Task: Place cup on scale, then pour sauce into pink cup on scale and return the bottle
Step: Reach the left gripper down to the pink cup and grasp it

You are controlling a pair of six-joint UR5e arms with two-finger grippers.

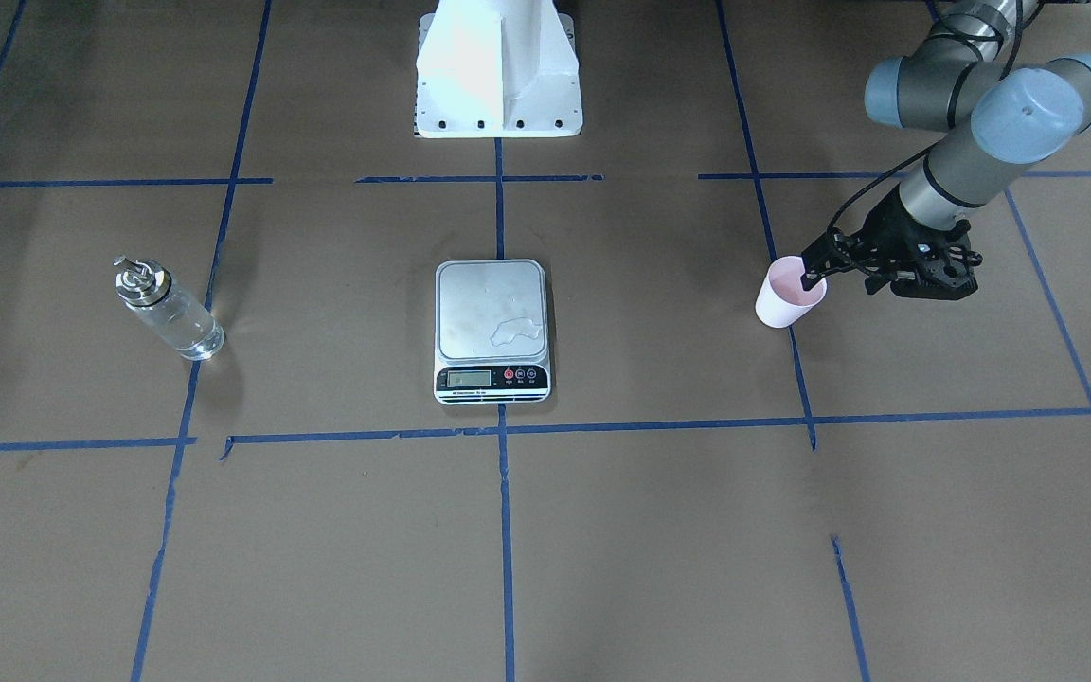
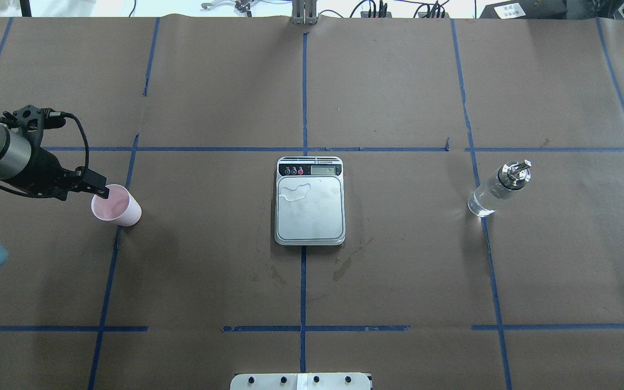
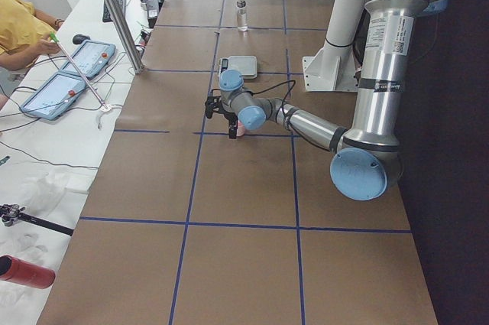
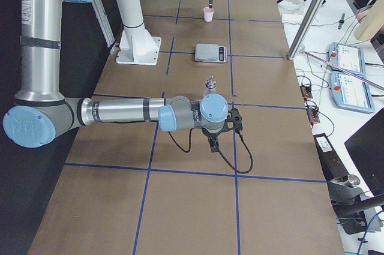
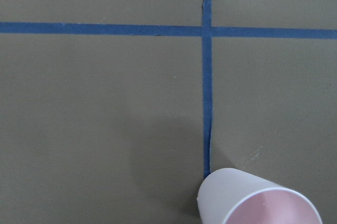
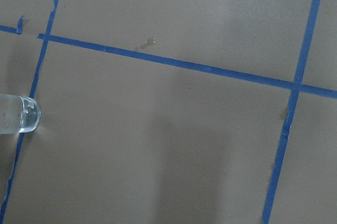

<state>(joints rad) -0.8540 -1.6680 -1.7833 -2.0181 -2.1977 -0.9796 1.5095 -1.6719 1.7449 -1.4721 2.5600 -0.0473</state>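
Observation:
The pale pink cup point(image 1: 787, 301) stands on the brown paper at my left side, also in the overhead view point(image 2: 117, 206) and the left wrist view point(image 5: 258, 203). My left gripper point(image 1: 811, 277) is at its rim, both fingers still above it, open. The scale point(image 1: 491, 327) lies at the table's middle with nothing on its platform but a small puddle point(image 2: 294, 191). The glass bottle point(image 2: 499, 189) with clear sauce stands upright at my right side. My right gripper point(image 4: 213, 144) hangs near the bottle; I cannot tell whether it is open or shut.
Blue tape lines point(image 2: 304, 149) cross the brown paper. The white robot base point(image 1: 498, 71) stands behind the scale. Wet stains point(image 2: 344, 265) mark the paper near the scale. An operator's table with tablets point(image 4: 348, 75) runs along the far side.

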